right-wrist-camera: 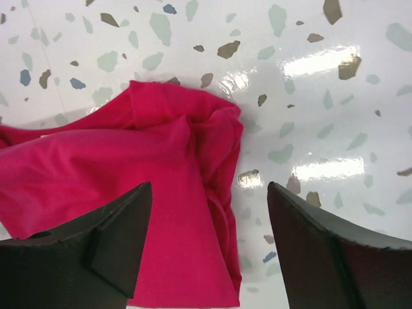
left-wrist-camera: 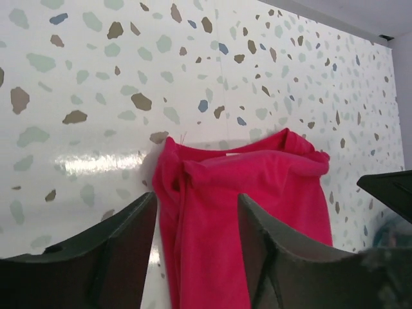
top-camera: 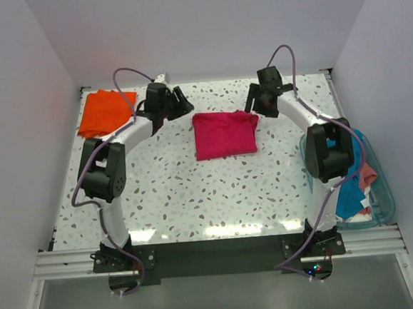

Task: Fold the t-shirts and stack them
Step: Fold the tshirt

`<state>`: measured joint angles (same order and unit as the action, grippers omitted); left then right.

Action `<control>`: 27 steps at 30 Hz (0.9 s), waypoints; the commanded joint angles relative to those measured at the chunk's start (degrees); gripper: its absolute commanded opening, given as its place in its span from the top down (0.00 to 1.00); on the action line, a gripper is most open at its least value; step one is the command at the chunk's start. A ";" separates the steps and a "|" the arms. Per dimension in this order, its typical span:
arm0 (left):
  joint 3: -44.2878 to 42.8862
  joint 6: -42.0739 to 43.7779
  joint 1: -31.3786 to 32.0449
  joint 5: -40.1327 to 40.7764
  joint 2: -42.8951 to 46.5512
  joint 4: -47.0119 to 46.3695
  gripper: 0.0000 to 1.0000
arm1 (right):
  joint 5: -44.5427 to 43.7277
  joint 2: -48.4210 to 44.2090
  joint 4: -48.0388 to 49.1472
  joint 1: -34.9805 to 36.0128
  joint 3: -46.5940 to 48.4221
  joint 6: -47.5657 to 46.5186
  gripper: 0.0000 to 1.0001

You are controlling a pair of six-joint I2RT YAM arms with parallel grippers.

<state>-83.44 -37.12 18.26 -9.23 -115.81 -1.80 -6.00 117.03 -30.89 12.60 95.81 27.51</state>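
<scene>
The top camera sits high behind the arm bases [top-camera: 124,260], looking steeply down over the whole speckled white terrazzo-pattern table [top-camera: 195,191]. Both wrist cameras hang close over it, angled downward; all three share the folded magenta-red cloth t-shirt [top-camera: 225,134], the wrists seeing opposite corners.

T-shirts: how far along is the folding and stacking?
Done: bright orange cloth t-shirt lies folded far left. In hand: magenta-red cloth t-shirt, roughly folded mid-table, jaws open by its far corners. Left: teal-blue cloth t-shirt and salmon-pink cloth t-shirt wait in the clear blue-rimmed plastic tub; nothing stacked.
</scene>
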 commanded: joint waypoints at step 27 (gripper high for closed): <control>-17.27 5.93 5.03 5.09 -17.68 1.53 0.85 | 2.13 14.71 9.44 6.04 13.00 -4.93 0.72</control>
<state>-96.05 -30.55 25.69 -6.68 -131.52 -0.95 -3.49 130.98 -23.90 19.97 105.95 22.50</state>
